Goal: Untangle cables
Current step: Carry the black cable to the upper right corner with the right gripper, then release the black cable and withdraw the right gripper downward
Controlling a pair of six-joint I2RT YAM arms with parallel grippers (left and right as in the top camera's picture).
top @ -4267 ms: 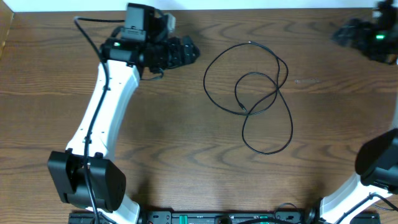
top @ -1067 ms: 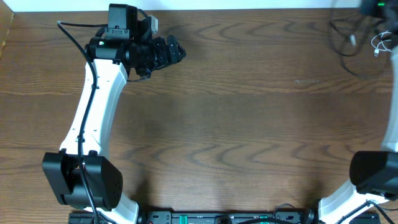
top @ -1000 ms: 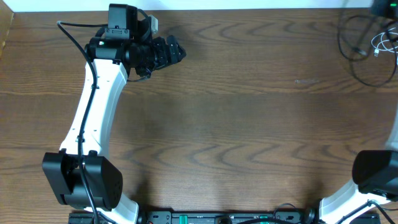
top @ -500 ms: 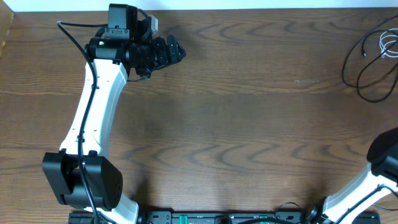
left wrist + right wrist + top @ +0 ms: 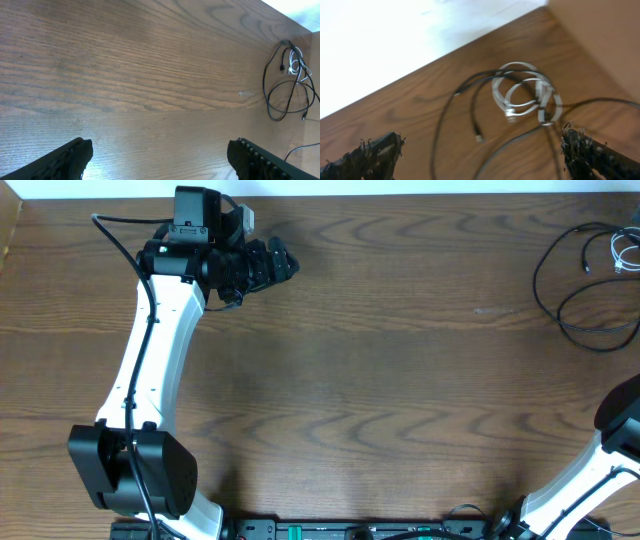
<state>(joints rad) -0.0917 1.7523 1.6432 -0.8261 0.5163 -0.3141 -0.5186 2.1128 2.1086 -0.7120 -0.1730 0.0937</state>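
Two cables, desk (image 5: 400, 380) upper right: black cable (image 5: 537, 280) looped, white cable (image 5: 622, 252) cut by the frame edge; left gripper (image 5: 160, 155) and right gripper (image 5: 480, 150) both apart, empty.

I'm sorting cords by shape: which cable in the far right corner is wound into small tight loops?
The white cable; the black cables beside it sprawl in wide loops.

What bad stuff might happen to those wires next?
1. In the right wrist view the black cable crosses the coiled white cable, so tugging one may drag the other or tighten the tangle.
2. The right gripper hangs open over both; closing lower down might pinch the two together.
3. Both lie in the far right corner of the table, so a pull could perhaps slide them out of the overhead view.
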